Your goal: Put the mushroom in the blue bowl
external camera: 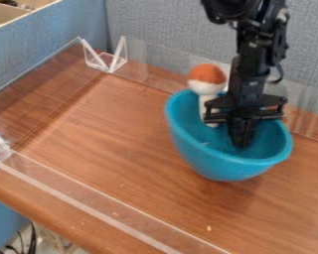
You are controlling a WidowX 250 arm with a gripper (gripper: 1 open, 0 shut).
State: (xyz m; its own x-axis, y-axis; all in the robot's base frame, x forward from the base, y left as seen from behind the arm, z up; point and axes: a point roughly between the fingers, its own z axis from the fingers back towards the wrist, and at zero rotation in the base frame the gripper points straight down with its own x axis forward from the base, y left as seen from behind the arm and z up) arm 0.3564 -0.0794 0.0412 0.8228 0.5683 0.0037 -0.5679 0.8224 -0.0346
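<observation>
The blue bowl (215, 149) stands on the wooden table at the right and looks tipped, its left wall raised. My gripper (244, 137) points straight down inside the bowl, its dark fingers shut together near the bowl's floor with nothing visible between them. The mushroom (206, 76), orange cap above a white stem, sits at the bowl's far left rim, just left of the gripper and apart from its fingertips. Whether it rests on the rim or just behind it I cannot tell.
Low clear acrylic walls (69, 203) fence the wooden table (95, 129) at front and left. A clear bracket (108, 58) stands at the back left before a blue-grey partition (162, 30). A cardboard box (23, 20) sits beyond the left wall.
</observation>
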